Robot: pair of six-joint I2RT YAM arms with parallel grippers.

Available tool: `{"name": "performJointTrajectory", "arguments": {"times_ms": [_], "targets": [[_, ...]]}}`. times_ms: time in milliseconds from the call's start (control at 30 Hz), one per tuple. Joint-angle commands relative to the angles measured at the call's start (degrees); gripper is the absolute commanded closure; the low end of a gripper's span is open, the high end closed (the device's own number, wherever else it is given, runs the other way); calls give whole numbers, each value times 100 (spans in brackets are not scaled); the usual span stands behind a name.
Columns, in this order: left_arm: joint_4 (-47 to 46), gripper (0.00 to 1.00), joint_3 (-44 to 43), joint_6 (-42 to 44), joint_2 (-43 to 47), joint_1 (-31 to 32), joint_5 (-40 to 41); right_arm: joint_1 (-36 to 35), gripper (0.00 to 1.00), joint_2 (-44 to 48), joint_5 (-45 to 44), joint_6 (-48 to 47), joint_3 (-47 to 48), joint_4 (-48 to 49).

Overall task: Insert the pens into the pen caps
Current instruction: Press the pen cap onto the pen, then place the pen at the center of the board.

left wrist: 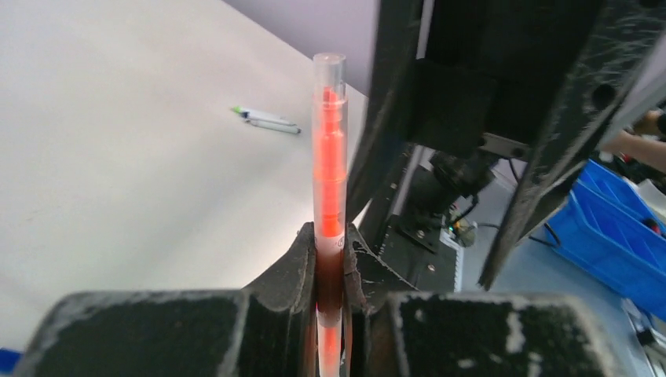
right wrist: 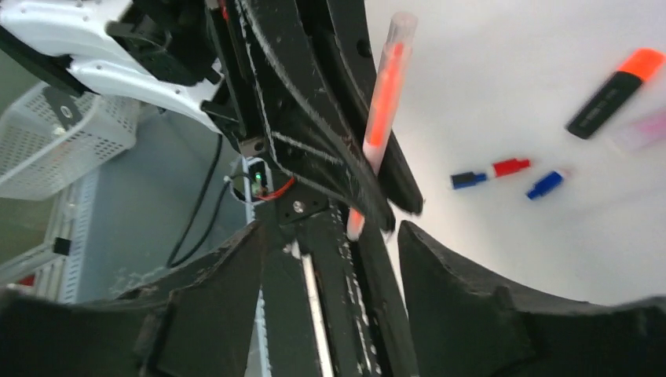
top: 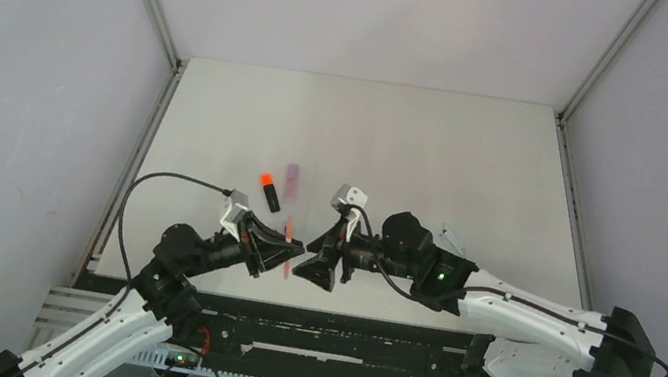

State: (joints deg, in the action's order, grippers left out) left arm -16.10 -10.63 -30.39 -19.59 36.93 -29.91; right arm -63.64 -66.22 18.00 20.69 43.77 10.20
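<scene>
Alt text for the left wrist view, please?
The left gripper clamps a red pen, which stands upright from its jaws. Behind, a pale pen lies on the white table; the right arm's black frame looms close on the right.

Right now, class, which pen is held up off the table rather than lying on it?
The thin red pen, clamped in the left hand. The black orange-tipped highlighter and lilac highlighter lie on the table.

Far pale pens [left wrist: 267, 120] too small to tell.
</scene>
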Motion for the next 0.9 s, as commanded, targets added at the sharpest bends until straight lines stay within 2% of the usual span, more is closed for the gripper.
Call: {"name": "performJointTrajectory", "arguments": {"times_ms": [0,100,267,333,400,467,600,867], "targets": [[589,100,-468,213,-121,-45,1024,266,33,835,-301,-434,202,-791],[1227,100,-563,223,-42,-43,1702,465,29,1341,-676,-604,181,-1157],[2701,100,-1153,144,-340,-67,3785,737,28,1830,-1599,-598,-153,-1537],[3037,99,-1338,-62,-498,-132,4457,863,28,1955,-1817,-506,-353,-1590],[3169,95,-1435,-129,-677,-325,4789,937,29,2066,-2031,-464,-481,-1680],[3234,94,-1484,-146,-919,-703,4739,968,29,2199,-2287,-453,-601,-1743],[2951,95,-1501,-259,-1574,-1775,3967,1025,29,2435,-2600,-468,-883,-1705],[1776,95,-1636,-353,-3297,-2786,2829,1190,30,2675,-2799,-430,-1158,-1719]]}}
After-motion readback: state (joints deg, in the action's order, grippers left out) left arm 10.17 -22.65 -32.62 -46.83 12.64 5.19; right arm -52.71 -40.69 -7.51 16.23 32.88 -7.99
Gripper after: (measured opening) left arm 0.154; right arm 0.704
